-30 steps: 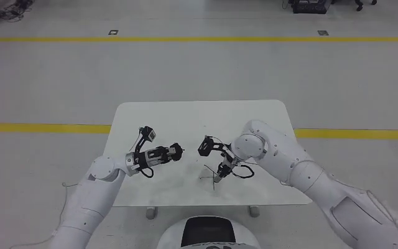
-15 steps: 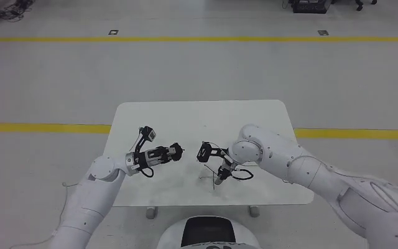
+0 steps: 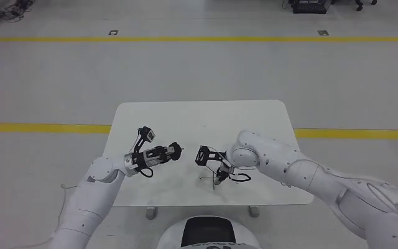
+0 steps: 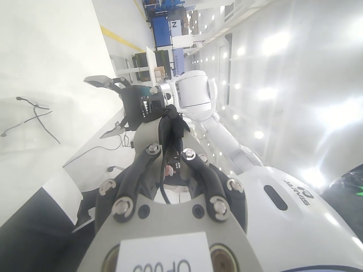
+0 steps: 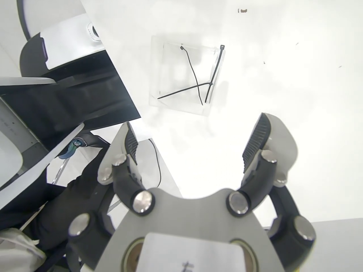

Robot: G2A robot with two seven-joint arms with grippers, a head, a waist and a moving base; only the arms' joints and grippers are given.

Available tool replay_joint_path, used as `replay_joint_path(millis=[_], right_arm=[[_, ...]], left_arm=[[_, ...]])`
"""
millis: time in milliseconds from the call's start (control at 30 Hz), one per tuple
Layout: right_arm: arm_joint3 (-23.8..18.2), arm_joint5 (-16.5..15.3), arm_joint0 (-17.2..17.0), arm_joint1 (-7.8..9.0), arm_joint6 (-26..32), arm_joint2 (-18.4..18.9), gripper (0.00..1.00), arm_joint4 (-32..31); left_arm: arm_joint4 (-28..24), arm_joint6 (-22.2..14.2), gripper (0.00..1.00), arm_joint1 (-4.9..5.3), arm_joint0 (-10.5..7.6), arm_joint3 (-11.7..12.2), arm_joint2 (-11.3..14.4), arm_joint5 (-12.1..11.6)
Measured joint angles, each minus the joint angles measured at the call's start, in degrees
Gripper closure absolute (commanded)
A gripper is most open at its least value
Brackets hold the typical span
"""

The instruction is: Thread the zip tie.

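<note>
Black zip ties (image 5: 195, 83) lie crossed in clear tray (image 5: 158, 57); right gripper (image 5: 195, 127) hangs spread above, presumably for pickup; left gripper (image 4: 171, 117) pinched together, aside.

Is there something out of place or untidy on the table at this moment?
Only small things. The thin black zip ties lie crossed over one another in the clear shallow tray, not side by side. A small brown scrap lies loose on the white table, apart from the tray.

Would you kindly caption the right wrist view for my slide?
Open right gripper facing crossed black zip ties in a clear tray.
</note>
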Motion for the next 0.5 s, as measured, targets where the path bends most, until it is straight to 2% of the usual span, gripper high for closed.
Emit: replay_joint_path(millis=[100,200,233,500], right_arm=[[-0.1,0.0,-0.5,-0.34,-0.1,0.0,0.01,-1.6],[0.0,0.0,-0.9,-0.77,-0.1,0.0,0.35,-3.0],[0.1,0.0,-1.1,-0.91,-0.3,0.0,0.5,-3.3],[1.6,0.0,-2.0,-2.7,-1.2,0.0,0.64,-5.5]], left_arm=[[-2.1,-1.0,1.0,0.27,0.23,0.5,-0.9,0.0],[-3.7,-2.0,1.0,0.5,0.32,1.0,-1.6,-0.1],[-4.1,-2.3,1.0,0.55,0.33,1.1,-1.7,-0.1],[-4.4,-2.6,1.0,0.61,0.33,1.2,-1.7,-0.2]])
